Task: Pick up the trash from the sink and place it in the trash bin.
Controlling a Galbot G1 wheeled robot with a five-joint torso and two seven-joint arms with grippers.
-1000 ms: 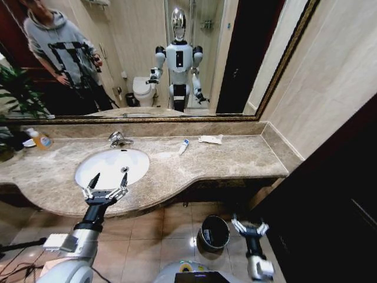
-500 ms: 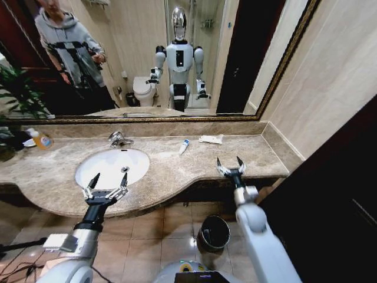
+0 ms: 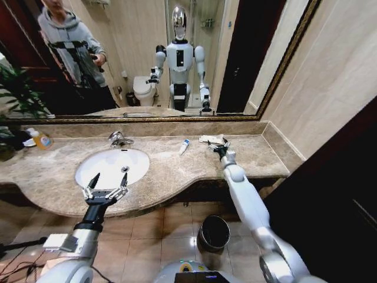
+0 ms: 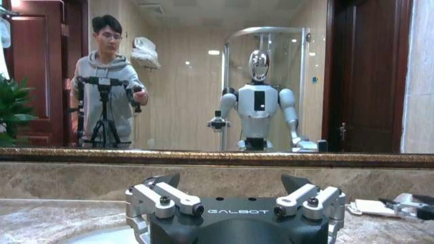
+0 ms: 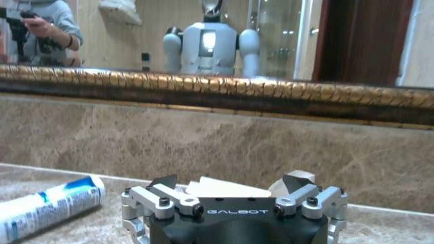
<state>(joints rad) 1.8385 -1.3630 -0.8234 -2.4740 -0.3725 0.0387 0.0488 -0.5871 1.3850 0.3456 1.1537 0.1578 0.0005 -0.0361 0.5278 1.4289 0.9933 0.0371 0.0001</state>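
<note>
Nearest, the trash bin (image 3: 214, 232) stands on the floor below the counter edge. The left gripper (image 3: 105, 186) hangs spread over the sink's (image 3: 94, 162) front rim. Farther back, the right gripper (image 3: 218, 144) has its fingers spread around the flat white wrapper (image 3: 208, 139) near the backsplash. The white tube (image 3: 184, 146) beside it lies angled, blue end toward the mirror.

Place: I'm looking at a bathroom.
Basin: white oval sink (image 3: 112, 167) with chrome faucet (image 3: 119, 139), set in a marble tabletop (image 3: 247, 154).
Wall: wide gilt-framed mirror (image 3: 135, 59); I see a toilet (image 3: 143, 90) and glass shower reflected.
Floor: brown tiles (image 3: 171, 227), small round trash bin (image 3: 214, 232).
</note>
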